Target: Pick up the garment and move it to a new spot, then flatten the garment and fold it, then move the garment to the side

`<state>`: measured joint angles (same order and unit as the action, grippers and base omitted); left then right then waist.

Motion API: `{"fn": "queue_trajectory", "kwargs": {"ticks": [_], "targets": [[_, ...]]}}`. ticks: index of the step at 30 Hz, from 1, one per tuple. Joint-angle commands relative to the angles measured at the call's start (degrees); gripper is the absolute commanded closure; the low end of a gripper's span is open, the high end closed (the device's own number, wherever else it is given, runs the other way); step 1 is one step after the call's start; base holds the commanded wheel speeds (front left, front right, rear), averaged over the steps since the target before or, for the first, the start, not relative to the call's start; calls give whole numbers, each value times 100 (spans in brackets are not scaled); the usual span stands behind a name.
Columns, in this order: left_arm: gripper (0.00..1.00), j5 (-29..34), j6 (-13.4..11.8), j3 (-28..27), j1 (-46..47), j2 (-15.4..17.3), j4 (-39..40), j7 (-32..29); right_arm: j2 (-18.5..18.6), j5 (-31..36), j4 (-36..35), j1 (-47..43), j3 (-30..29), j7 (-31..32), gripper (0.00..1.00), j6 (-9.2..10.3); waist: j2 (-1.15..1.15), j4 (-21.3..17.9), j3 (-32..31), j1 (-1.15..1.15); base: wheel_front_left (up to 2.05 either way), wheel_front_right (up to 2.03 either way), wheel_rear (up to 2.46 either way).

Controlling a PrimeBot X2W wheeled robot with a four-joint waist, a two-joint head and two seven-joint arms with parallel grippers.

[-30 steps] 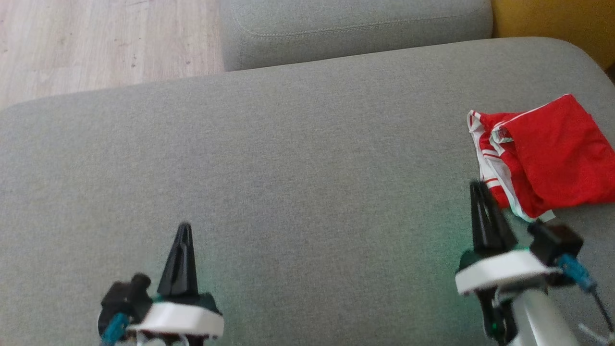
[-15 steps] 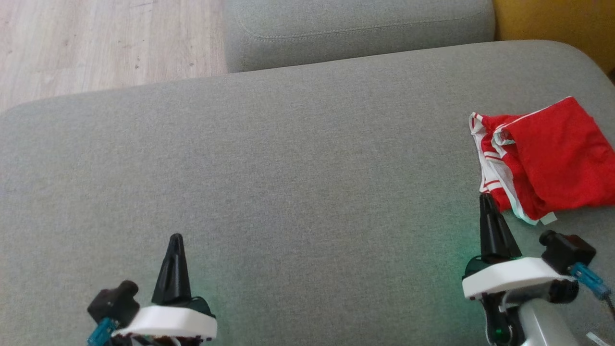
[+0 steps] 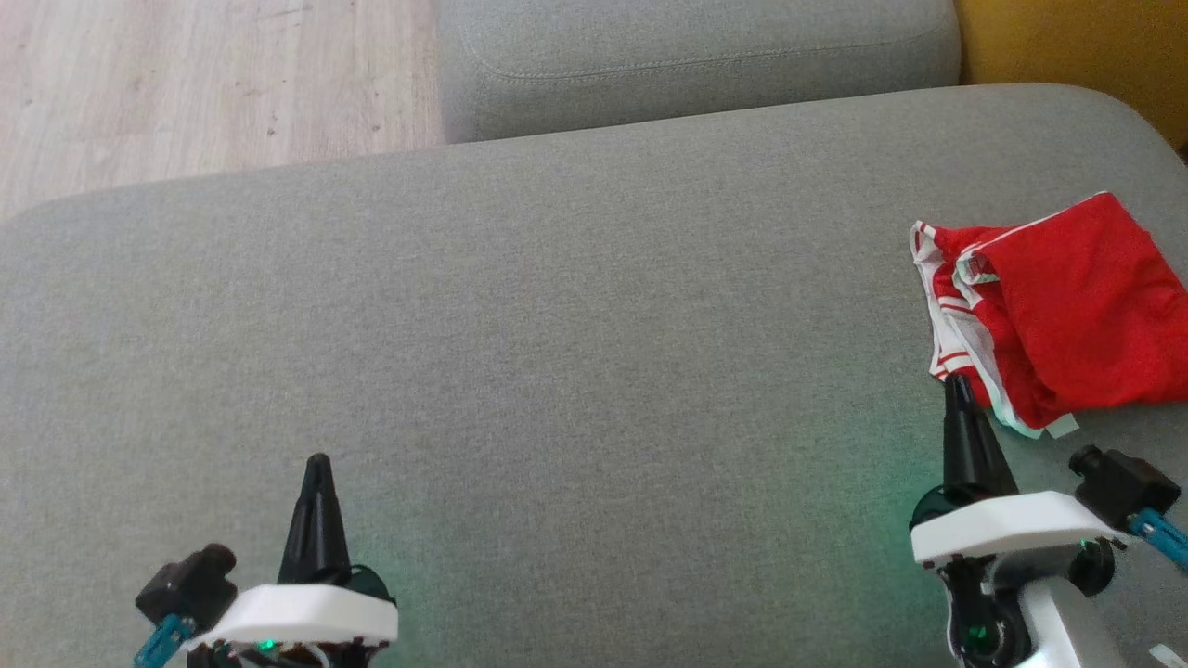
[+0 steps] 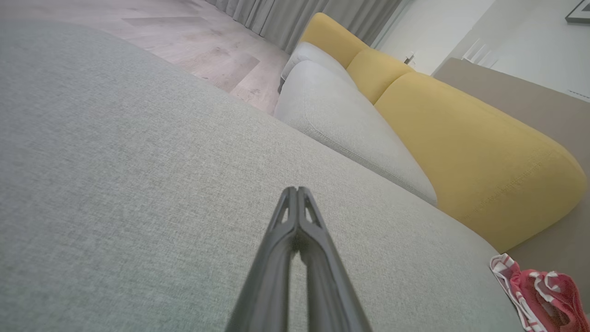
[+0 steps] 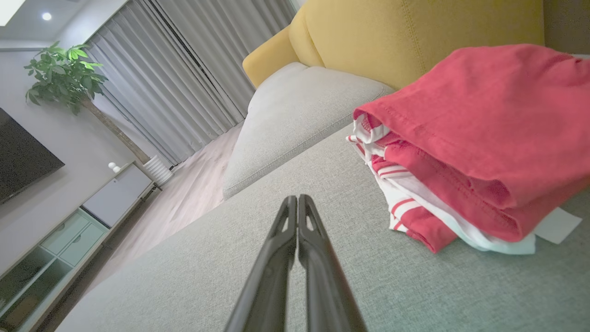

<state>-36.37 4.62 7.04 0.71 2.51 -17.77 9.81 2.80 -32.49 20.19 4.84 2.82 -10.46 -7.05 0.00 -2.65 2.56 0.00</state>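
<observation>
- red with white stripes, the garment [image 3: 1058,306] lies folded in a compact bundle at the right edge of the grey sofa cushion [image 3: 557,325], near the yellow backrest [image 5: 415,41].
- from how it lies, you look to be at the last step: folded and set to the side, so the task seems all but done.
- the next move likely calls only for drawing both arms clear without snagging the bundle's near corner.
- your right gripper [image 3: 956,385] has its fingers pressed together and empty, just beside the garment's near edge, not touching it.
- your left gripper [image 3: 317,461] is likewise pinched closed on nothing, over bare cushion, well apart from the garment.
</observation>
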Motion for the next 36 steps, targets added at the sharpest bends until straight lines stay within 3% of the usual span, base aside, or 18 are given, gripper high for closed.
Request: {"fn": "queue_trajectory", "kwargs": {"ticks": [1,36], "targets": [[100,-177,29,-144,261,21,202,-47,75,-217,-233,223,-30,60,100,-13,0,6,-5,0,0,0,0],[100,-2134,122,-570,363,36,264,-609,110,-2359,-376,184,-274,584,100,-24,0,99,-89,0,0,0,0]]}}
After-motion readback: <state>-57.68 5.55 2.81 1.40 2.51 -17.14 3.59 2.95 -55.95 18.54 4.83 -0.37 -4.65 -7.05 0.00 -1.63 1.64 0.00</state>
